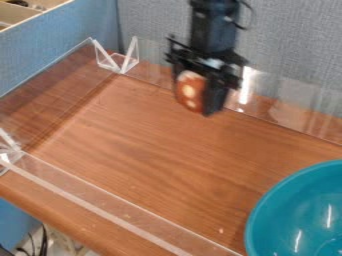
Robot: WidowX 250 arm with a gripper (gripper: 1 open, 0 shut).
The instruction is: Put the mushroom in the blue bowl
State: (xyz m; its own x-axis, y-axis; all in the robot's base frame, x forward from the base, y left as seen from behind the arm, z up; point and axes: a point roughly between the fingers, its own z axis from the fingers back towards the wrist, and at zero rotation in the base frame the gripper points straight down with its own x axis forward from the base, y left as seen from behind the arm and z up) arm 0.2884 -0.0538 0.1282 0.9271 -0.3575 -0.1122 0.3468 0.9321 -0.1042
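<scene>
The mushroom (197, 92), orange-brown with pale spots, hangs in the air between the black fingers of my gripper (199, 96), which is shut on it. It sits above the far middle of the wooden table (147, 160), well clear of the surface. The blue bowl (305, 215), large, teal and glossy inside, rests at the near right corner and is cut off by the frame edge. The mushroom is up and to the left of the bowl, a good distance from its rim.
Clear acrylic walls (80, 70) fence the tabletop on the left, back and front. A small clear stand (120, 58) sits at the far left corner. A blue panel (54, 60) and a grey backdrop rise behind.
</scene>
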